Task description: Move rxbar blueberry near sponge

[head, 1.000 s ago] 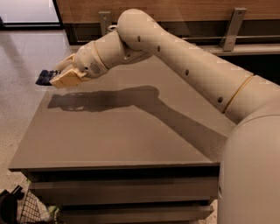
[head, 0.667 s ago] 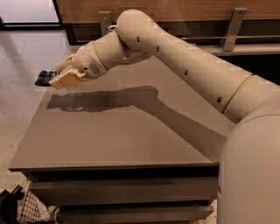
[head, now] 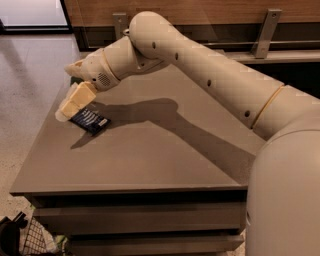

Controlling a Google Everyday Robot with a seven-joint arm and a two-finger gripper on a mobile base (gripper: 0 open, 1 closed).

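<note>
Gripper (head: 66, 111) sits low near the left edge of the bench (head: 150, 165), fingers open above the rxbar blueberry (head: 91, 120). Wrapper dark blue; white lettering unreadable. Broad bench surface extends rightward.

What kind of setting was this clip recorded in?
Probably an office or lab break area: a grey-brown counter, a wood-panelled wall with metal brackets, and a pale speckled polished floor. The robot's gripper is near the counter's left edge, by a dark blue snack bar.

arm (head: 200, 65): cream, rounded, dark dots | jaws: tan, over table (head: 150, 170) left edge
</note>
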